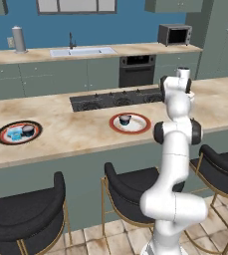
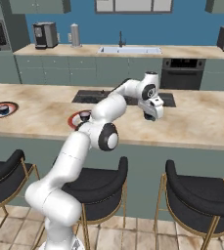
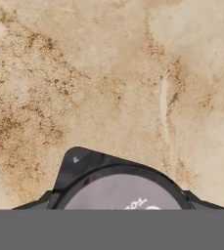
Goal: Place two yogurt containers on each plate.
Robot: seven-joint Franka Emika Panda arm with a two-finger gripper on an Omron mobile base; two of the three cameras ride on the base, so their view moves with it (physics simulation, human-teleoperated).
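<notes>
In the hand view we see a yogurt cup (image 3: pixel 121 193) cut off along the bottom, its pale lid showing only an upper arc with a scrap of lettering too partial to read. The jaws beside it are mostly hidden — we cannot tell whether they press the cup.

From the left base view the arm (image 1: pixel 177 129) covers the gripper, and the white plate (image 1: pixel 138 127) sits just left of its elbow. In the right base view that plate (image 2: pixel 76 118) is largely blocked by the arm, the cup (image 2: pixel 85 116) on it still plainly visible.

The far plate (image 2: pixel 1 109) is clipped by the left edge — its cups are too small to separate there.
</notes>
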